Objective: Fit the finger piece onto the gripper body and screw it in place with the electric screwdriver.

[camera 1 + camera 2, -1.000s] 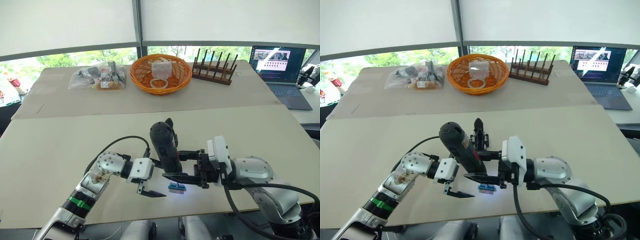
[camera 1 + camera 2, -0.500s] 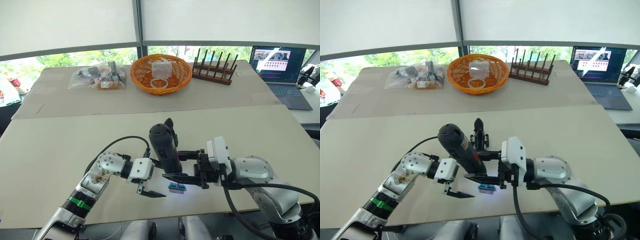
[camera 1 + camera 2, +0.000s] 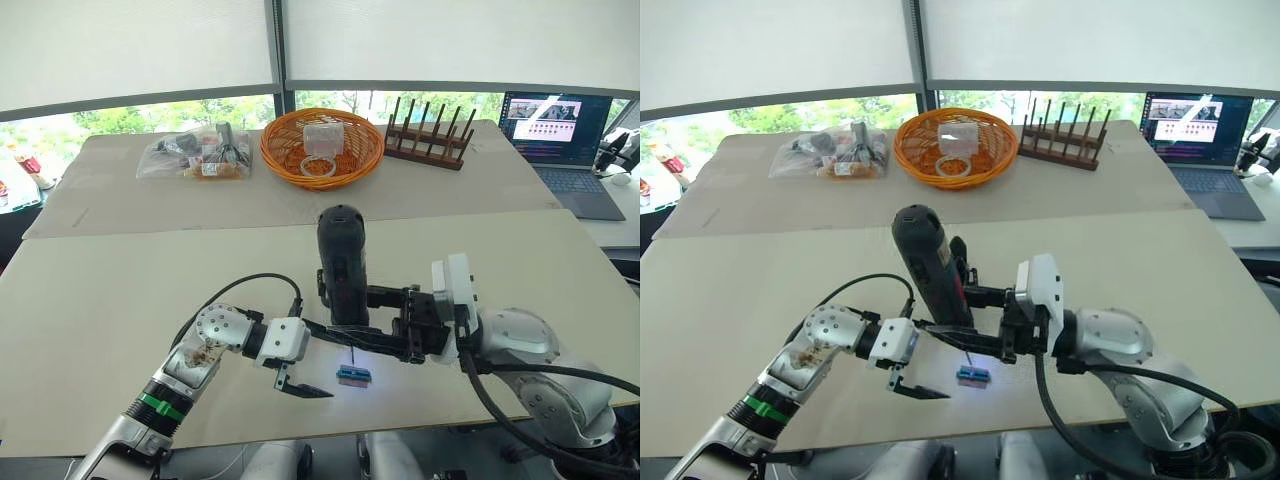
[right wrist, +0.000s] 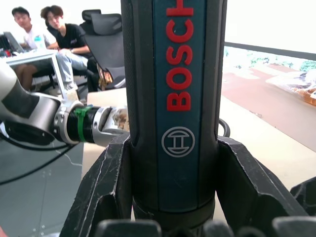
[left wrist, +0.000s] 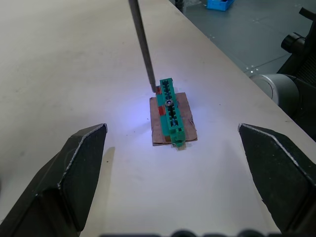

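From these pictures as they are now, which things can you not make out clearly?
- Gripper body: in the right eye view, partly hidden behind the screwdriver.
- Finger piece: cannot be told apart in the head views.
- Screwdriver bit tip: whether it touches the green block is unclear in the left wrist view.
- Screwdriver ends: cut off by the right wrist view's edges, where the right tool clamps it.

Open table (image 3: 120, 300) surrounds the green block (image 5: 170, 111); the electric screwdriver (image 3: 343, 262) bit stands just above it, obstructing vertical access
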`<state>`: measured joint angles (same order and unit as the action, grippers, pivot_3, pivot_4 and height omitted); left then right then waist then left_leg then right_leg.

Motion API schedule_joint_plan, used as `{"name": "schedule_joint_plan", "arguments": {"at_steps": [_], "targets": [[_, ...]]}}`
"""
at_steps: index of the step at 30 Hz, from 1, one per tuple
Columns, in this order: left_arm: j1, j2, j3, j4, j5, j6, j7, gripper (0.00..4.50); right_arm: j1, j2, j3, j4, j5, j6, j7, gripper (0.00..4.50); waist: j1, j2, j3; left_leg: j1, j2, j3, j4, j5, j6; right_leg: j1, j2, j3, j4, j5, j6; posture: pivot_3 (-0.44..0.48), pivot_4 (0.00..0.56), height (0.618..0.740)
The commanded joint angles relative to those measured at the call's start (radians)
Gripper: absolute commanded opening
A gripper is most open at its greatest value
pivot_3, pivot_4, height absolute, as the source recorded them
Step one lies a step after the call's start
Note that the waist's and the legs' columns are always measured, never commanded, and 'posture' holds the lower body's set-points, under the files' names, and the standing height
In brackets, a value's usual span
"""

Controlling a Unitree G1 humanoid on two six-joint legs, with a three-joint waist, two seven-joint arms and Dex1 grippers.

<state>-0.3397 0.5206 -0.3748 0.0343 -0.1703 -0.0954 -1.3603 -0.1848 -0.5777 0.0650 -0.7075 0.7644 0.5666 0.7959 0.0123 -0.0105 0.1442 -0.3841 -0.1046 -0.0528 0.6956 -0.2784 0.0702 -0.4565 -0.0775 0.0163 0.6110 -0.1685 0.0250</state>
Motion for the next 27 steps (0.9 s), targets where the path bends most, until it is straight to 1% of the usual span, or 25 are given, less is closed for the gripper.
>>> {"name": "schedule_joint_plan", "arguments": {"at_steps": [1, 11, 27], "targets": [[0.009, 0.0, -0.005, -0.035, -0.022, -0.001, -0.008, 4.5, 0.003, 0.005, -0.012, -0.054, 0.028, -0.011, -0.016, 1.93, 0.0, 0.0, 0.0, 0.0, 0.0, 0.0, 0.0, 0.0, 0.0, 0.0, 0.0, 0.0, 0.0, 0.0, 0.0, 0.0, 0.15, 0.74], [0.006, 0.003, -0.004, -0.033, -0.013, 0.001, -0.008, 4.5, 0.024, -0.003, 0.0, -0.044, -0.005, -0.033, 0.001, 1.93, 0.0, 0.0, 0.0, 0.0, 0.0, 0.0, 0.0, 0.0, 0.0, 0.0, 0.0, 0.0, 0.0, 0.0, 0.0, 0.0, 0.15, 0.74], [0.004, 0.003, -0.002, -0.029, -0.011, -0.008, -0.01, 4.5, 0.022, 0.013, 0.004, -0.042, -0.02, -0.03, 0.006, 1.93, 0.0, 0.0, 0.0, 0.0, 0.0, 0.0, 0.0, 0.0, 0.0, 0.0, 0.0, 0.0, 0.0, 0.0, 0.0, 0.0, 0.15, 0.74]]}}
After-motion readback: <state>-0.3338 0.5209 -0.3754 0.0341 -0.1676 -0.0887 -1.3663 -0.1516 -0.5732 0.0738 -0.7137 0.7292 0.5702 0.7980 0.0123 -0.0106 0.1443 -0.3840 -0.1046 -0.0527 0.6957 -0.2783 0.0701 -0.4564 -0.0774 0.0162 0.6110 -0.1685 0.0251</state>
